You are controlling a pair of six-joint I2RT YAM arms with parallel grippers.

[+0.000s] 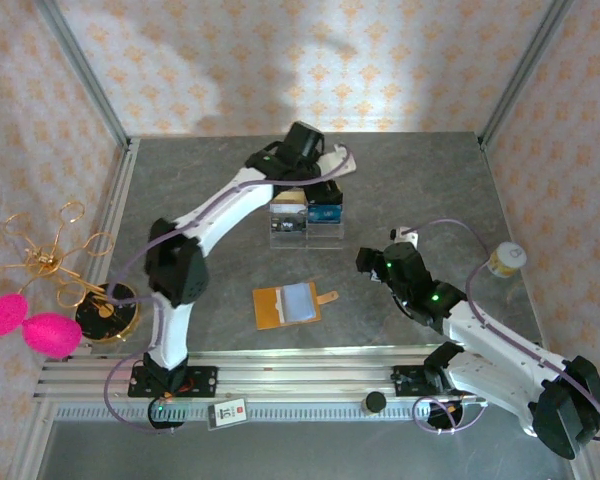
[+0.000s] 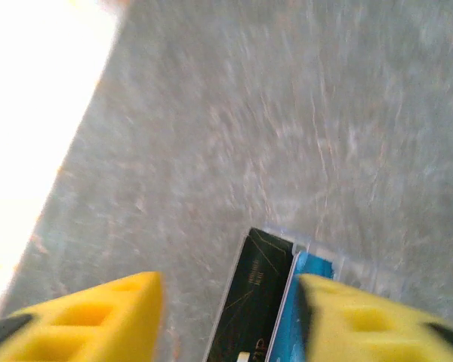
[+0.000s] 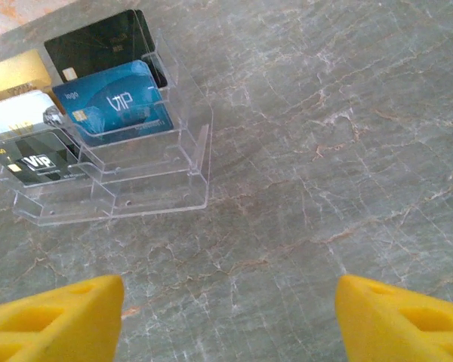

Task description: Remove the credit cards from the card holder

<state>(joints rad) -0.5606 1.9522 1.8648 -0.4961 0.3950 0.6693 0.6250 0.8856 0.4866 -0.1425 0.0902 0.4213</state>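
The card holder is seen open from above; at the right wrist, "VIP" is read on 2 credit cards. Left gripper and right gripper are spread wide.

Card holder lies open w/ light-blue card on it.

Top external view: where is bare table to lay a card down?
Bare table between the acrylic stand and the small jar; also left of the card holder, up to the left arm. Crowded: over the stand, under the left gripper.
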